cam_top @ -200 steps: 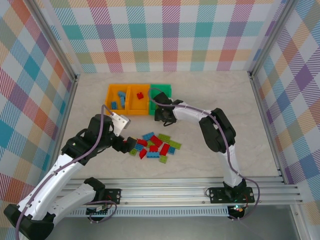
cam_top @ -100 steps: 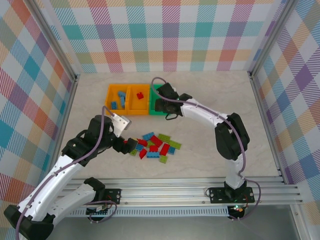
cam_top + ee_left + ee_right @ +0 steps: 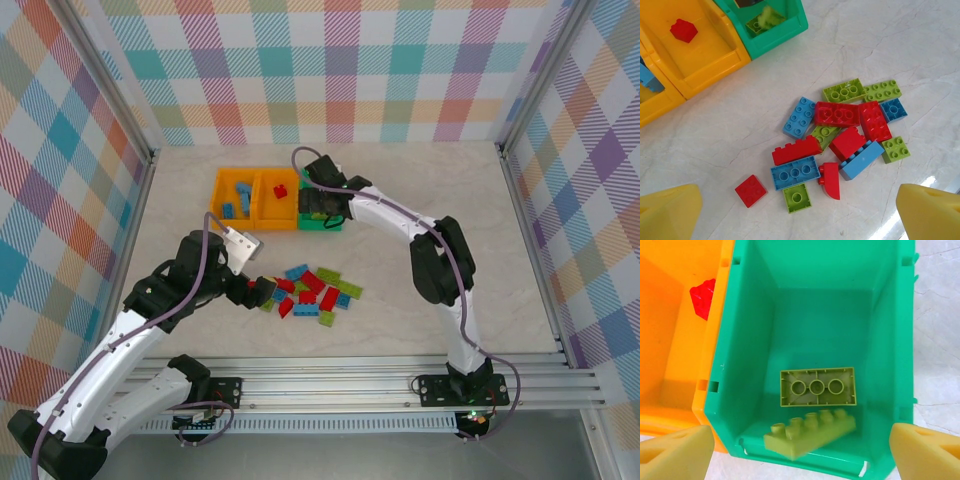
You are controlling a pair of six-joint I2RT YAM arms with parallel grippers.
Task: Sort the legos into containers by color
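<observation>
Plastic, hard and glossy, the legos (image 3: pixel 840 135) are looking light and stiff with slick walls. A modest squeeze should be enough to hold one, and breakage seems unlikely.

They are lying in a loose heap about the middle of the table (image 3: pixel 480 250), slightly toward its near edge, with several touching or overlapping. The containers (image 3: pixel 275 197) are standing in a row toward the far edge, left of centre.

The right gripper (image 3: pixel 800 450) is hovering over the green bin (image 3: pixel 890 340) at the row's right end, with its pads spread wide and gripping nothing. Two lime bricks are inside the bin: one flat and upside down (image 3: pixel 817 387), the other (image 3: pixel 810 432) just released and still falling.

The left gripper (image 3: pixel 800 215) is hanging over the heap's left side, its yellow pads also standing apart and empty.

Judging by shape, the best hold is across a brick's short width, on the flat side walls below the studs. The red square brick (image 3: pixel 751 190) is lying alone at the heap's fringe with free sides, so it looks the easiest pick. The bricks crowding the heap's centre are offering little finger room, and a pinch there may be scattering neighbours.
</observation>
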